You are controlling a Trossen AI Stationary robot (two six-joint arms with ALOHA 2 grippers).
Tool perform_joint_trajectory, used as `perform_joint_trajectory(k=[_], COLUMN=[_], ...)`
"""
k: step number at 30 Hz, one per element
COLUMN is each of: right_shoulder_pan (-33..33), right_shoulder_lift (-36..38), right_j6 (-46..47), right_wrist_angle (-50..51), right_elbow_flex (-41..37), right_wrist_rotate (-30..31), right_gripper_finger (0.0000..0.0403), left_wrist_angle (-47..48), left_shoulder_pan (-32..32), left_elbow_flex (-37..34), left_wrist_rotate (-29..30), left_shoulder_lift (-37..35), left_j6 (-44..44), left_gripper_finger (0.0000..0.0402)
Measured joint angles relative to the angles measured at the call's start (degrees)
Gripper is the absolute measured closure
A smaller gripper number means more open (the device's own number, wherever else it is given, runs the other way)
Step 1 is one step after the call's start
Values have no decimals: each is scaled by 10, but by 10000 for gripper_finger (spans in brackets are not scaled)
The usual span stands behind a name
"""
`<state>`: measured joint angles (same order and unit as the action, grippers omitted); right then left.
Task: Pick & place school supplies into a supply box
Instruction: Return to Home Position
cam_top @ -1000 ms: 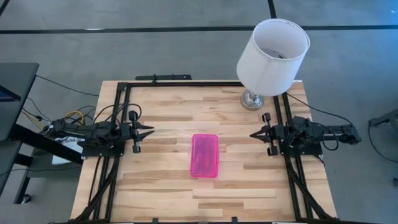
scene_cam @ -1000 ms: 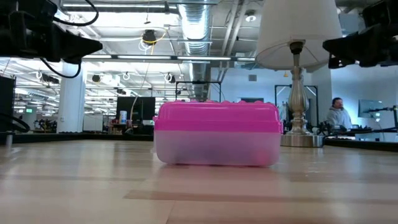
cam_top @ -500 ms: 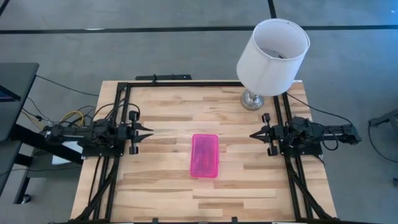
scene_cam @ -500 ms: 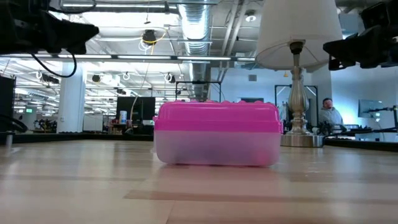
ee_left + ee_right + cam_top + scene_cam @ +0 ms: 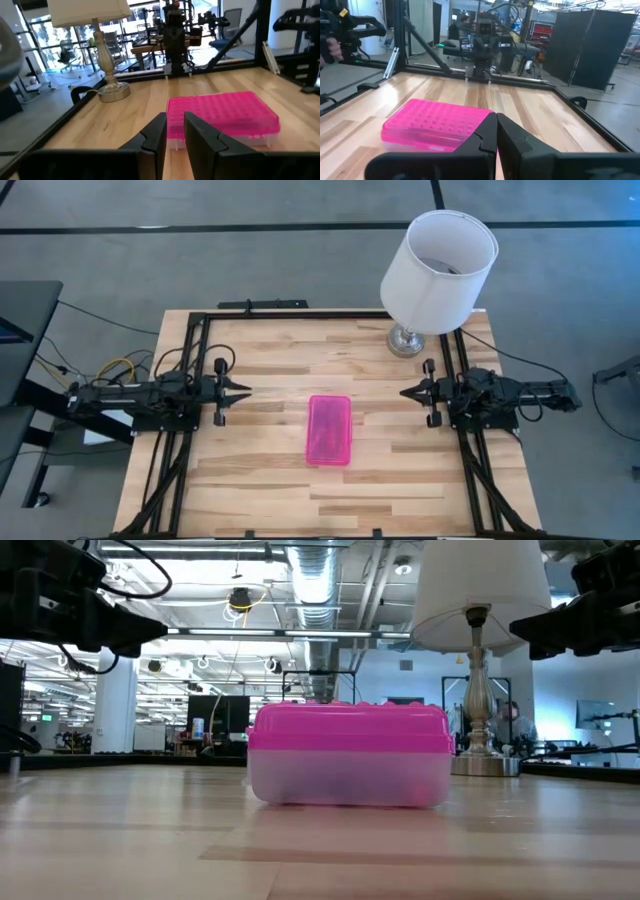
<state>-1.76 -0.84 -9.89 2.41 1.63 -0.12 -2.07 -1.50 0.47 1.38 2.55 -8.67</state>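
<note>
Supply box (image 5: pixel 329 430) midway between left tool (image 5: pixel 246 390), barely parted, and right tool (image 5: pixel 402 392), clenched empty.

Supply box (image 5: pixel 348 782) contents hidden under pink lid (image 5: pixel 348 728), lampshade (image 5: pixel 480 590) top cut off; distant person (image 5: pixel 506 724) blurred

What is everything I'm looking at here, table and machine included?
supply box: one, bright pink lid over a clear base, lid shut, middle of the table.
lamp: one, white shade on a silvery base, back right corner of the table.
table: one, pale wood with a black frame.
cables: a bundle, black with some yellow, beyond the table's left edge.
left gripper: one, dark, at the table's left side, pointing at the box, fingers slightly apart, empty.
right gripper: one, dark, at the right side, facing the box, shut, empty.
</note>
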Motion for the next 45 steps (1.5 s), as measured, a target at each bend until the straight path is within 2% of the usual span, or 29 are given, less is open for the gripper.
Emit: perform_joint_trajectory(k=[45], right_shoulder_pan=[0], right_shoulder_lift=[0], right_j6=[-1], right_wrist_angle=[2], right_elbow_flex=[0], right_wrist_rotate=[2], right_gripper_finger=[403], left_wrist_angle=[0], left_shoulder_pan=[0], left_elbow_flex=[-1], left_wrist_rotate=[2], left_shoulder_lift=[2], left_j6=[9], left_gripper_finger=[340])
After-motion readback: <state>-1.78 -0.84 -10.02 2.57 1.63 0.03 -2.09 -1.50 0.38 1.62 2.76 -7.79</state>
